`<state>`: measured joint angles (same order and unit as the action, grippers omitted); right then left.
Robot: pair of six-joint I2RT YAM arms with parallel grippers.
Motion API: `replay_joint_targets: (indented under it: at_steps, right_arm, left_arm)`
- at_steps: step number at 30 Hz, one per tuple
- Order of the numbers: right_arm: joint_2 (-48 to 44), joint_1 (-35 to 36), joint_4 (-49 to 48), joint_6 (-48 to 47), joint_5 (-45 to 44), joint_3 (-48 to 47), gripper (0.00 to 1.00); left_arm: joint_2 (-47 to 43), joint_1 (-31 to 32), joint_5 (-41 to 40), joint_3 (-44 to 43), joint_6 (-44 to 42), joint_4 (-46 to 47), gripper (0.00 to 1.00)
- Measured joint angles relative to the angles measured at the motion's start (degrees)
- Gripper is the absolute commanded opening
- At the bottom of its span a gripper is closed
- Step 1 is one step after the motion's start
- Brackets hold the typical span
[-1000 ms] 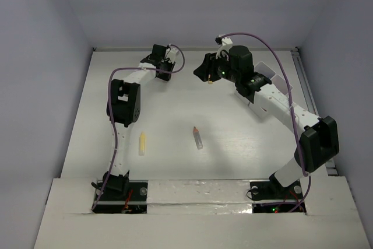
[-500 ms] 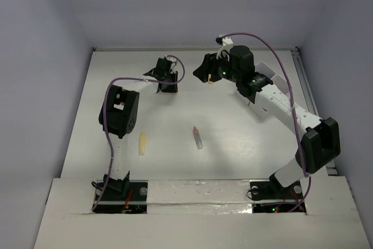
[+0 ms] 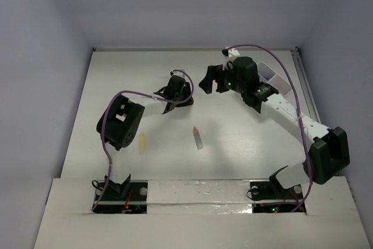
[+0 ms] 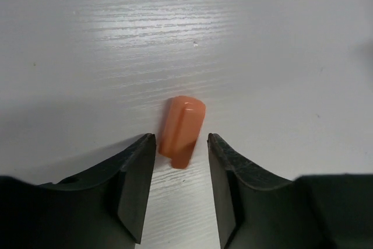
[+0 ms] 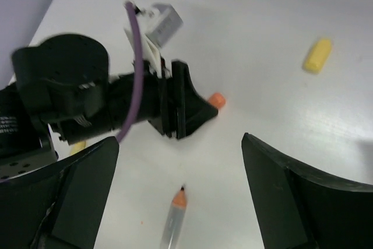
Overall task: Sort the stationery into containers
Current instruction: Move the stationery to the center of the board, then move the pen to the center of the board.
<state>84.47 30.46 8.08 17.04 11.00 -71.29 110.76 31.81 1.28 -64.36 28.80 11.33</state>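
— On the table [image 4: 262, 56], what is the left hand [image 4: 180, 139] doing?
— Sitting part-open, its tips flanking the orange eraser bit [image 4: 183, 125], not clamping it. The right hand [image 5: 178, 141] is hanging wide open, holding nothing.

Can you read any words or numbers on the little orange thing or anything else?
No readable text anywhere.
Small orange eraser-like piece: plain, no writing.
Orange-capped grey tube: no writing shows.
Black casing of the left arm: tiny white marks, too blurred to read.
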Motion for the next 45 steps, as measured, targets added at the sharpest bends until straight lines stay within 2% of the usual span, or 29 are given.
replay_joint_targets:
  at_steps: [2, 3, 5, 6, 8, 9, 12, 15, 17, 18, 19, 20, 21, 22, 24, 27, 35, 42, 45]
  right_arm:
    - [-2.6, 0.0, -0.2, 0.8, -1.6, 4.2, 0.76]
    - [-3.8, 0.0, -0.8, 1.3, -2.2, 6.3, 0.58]
    - [-6.1, 0.0, -1.1, 2.5, -3.4, 10.4, 0.5]
    - [-6.7, 0.0, -1.2, 3.3, -3.8, 11.8, 0.4]
    - [-7.8, 0.0, -1.6, 4.2, -4.2, 14.6, 0.31]
    - [-8.4, 0.0, -1.7, 4.7, -4.4, 15.9, 0.2]
    - [-10.2, 0.6, -1.6, 5.4, -5.0, 19.6, 0.0]
    - [-11.0, 3.5, -1.4, 5.8, -5.5, 22.6, 0.0]
    - [-10.4, 6.4, -1.0, 5.9, -5.9, 23.8, 0.02]
    - [-9.8, 8.1, -0.8, 5.9, -6.2, 24.2, 0.18]
    - [-8.7, 9.7, -0.5, 6.1, -6.7, 24.3, 0.28]
    - [-7.0, 11.5, -0.6, 6.0, -7.1, 24.3, 0.35]
    - [-5.3, 12.9, -0.6, 6.0, -7.6, 24.3, 0.48]
    - [-3.3, 14.0, -0.6, 6.1, -7.9, 24.2, 0.54]
    - [1.2, 16.1, -0.5, 5.9, -9.0, 24.0, 0.56]
    - [7.5, 17.0, 1.1, 5.9, -10.8, 22.9, 0.56]
    - [15.5, 18.2, 1.5, 6.3, -14.5, 14.4, 0.56]
    - [17.4, 19.5, 3.5, 6.6, -17.6, 11.6, 0.57]
    - [17.5, 19.5, 4.3, 6.8, -18.2, 11.2, 0.54]
  left_arm:
    - [-0.2, 0.4, -0.7, 0.9, 1.1, 2.0, 0.45]
    - [-0.3, 0.4, -1.0, 1.3, 1.5, 3.0, 0.45]
    - [-0.6, 0.5, -1.6, 2.1, 1.7, 4.1, 0.47]
    - [-0.7, 0.6, -1.9, 2.1, 1.8, 4.3, 0.48]
    - [-0.8, 0.9, -2.2, 2.3, 1.7, 4.5, 0.51]
    - [-1.1, 1.0, -2.5, 2.7, 1.6, 4.7, 0.51]
    - [-3.6, 1.2, -3.4, 5.5, 1.4, 5.1, 0.53]
    - [-9.1, 1.2, -5.0, 10.3, 1.0, 5.1, 0.5]
    - [-14.2, 1.2, -6.2, 13.3, 0.5, 5.4, 0.32]
    - [-17.4, 1.2, -6.7, 15.0, 0.2, 6.3, 0.21]
    - [-20.5, 1.2, -6.9, 16.7, -0.1, 7.5, 0.05]
    - [-24.4, 1.2, -7.2, 18.7, 0.0, 8.8, 0.0]
    - [-27.8, 1.2, -7.2, 20.6, -0.3, 10.3, 0.0]
    - [-31.5, 1.2, -7.2, 22.7, -0.4, 12.1, 0.0]
    - [-37.1, 1.2, -6.8, 25.8, -0.2, 14.6, 0.0]
    - [-42.5, 1.2, -5.4, 29.2, -0.2, 16.5, 0.0]
    - [-51.2, 1.6, -2.7, 37.9, -0.7, 16.1, 0.06]
    - [-54.5, 1.6, -3.1, 43.2, -2.0, 15.0, 0.08]
    - [-54.4, 1.6, -3.0, 43.3, -2.6, 15.5, 0.08]
